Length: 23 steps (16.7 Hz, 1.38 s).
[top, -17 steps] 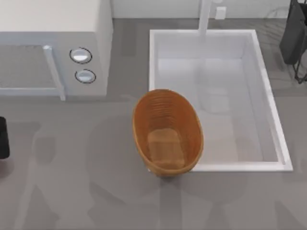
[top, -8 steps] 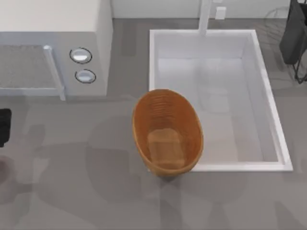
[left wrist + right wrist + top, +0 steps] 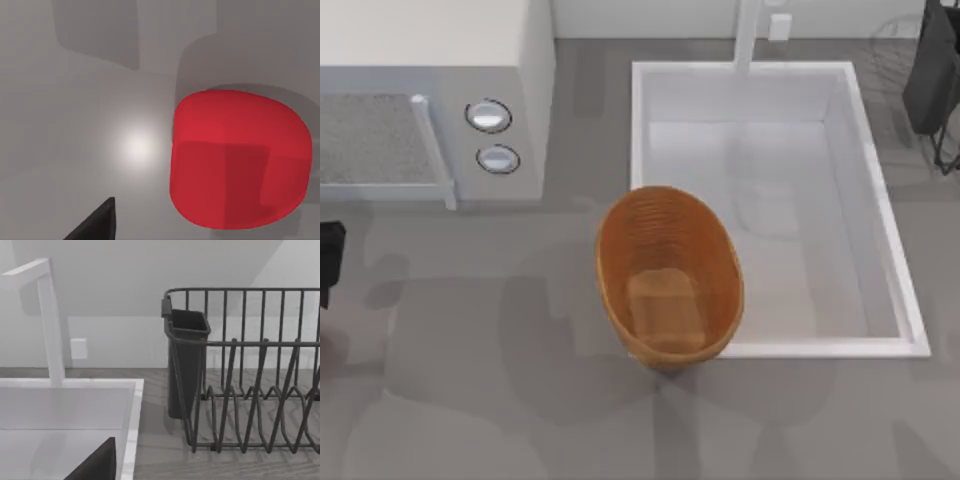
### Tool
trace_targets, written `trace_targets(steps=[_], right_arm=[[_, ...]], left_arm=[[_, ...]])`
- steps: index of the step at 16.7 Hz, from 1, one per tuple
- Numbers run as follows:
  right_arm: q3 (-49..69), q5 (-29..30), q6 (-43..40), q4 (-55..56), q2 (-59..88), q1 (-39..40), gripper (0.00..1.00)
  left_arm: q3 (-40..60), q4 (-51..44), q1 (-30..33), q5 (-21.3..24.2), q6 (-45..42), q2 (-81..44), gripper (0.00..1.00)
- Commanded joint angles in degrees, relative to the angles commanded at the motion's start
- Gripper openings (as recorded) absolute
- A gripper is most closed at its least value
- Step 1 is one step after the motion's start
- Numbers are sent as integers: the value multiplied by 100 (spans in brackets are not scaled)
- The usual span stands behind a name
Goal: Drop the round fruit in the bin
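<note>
At the table's far left edge, my left gripper [image 3: 328, 262] has crept inward and now hangs over the round fruit [image 3: 239, 159] lying on the grey counter, well apart from the empty bin [image 3: 669, 277]; whether its pincer is open or closed on anything, I cannot tell, so pickup seems imminent.

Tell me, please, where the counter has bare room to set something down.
The grey counter is bare along the front, below the oval orange-brown basket, and left of it, below the white microwave. It is crowded where the basket overlaps the white rectangular sink. The smooth red round fruit lies under the left arm.
</note>
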<state>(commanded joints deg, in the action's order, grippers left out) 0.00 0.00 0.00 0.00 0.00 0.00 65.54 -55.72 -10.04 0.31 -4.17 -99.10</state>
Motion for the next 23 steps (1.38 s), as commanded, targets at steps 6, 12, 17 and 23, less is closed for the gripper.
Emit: trace_targets(steps=[6, 12, 17, 23], right_arm=[[0, 0, 0, 0, 0, 0, 100], [0, 0, 0, 0, 0, 0, 100], [0, 0, 0, 0, 0, 0, 100], [0, 0, 0, 0, 0, 0, 100]], left_arm=[[-259, 432, 9, 1, 9, -204, 100], [-840, 1589, -3, 3, -15, -746, 100], [-847, 1599, -3, 3, -15, -753, 92], [-847, 1599, -3, 3, -15, -753, 47]])
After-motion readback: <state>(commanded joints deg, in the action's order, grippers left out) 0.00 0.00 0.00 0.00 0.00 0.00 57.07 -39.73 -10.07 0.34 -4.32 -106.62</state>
